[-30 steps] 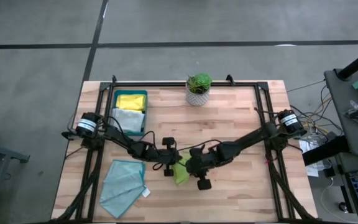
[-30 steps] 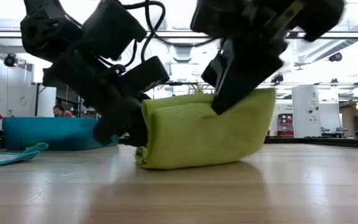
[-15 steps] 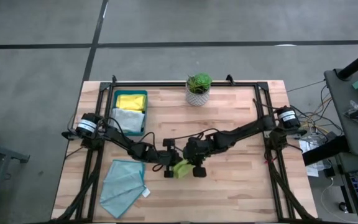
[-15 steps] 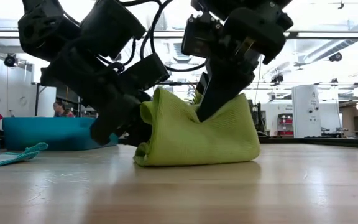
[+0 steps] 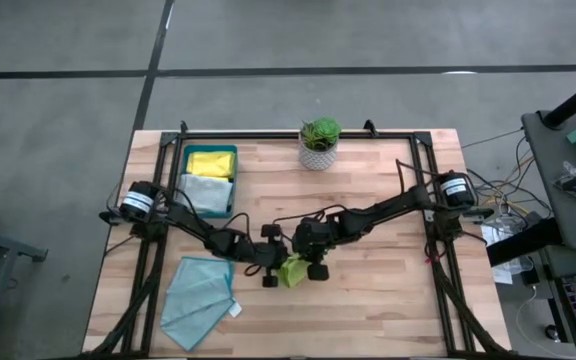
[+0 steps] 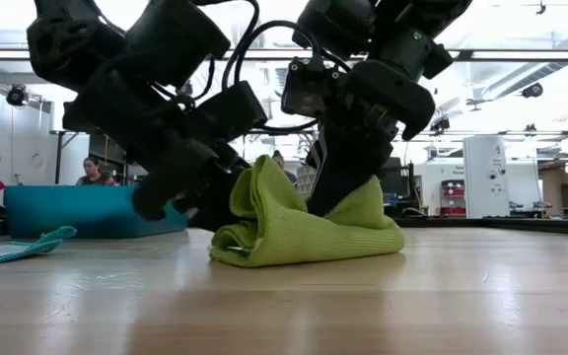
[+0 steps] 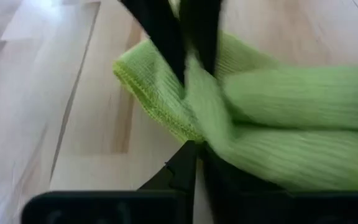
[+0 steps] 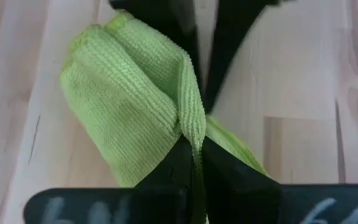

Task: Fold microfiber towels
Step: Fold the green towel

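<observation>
Fold in hand: left gripper and right gripper both pinch lime green towel bunched at table centre; next, lay edge flat, then release.

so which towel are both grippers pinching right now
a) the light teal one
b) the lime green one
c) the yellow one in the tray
b: the left gripper and right gripper both meet at the lime green towel mid-table, each shut on a fold of it; the light teal towel lies apart, untouched.
</observation>
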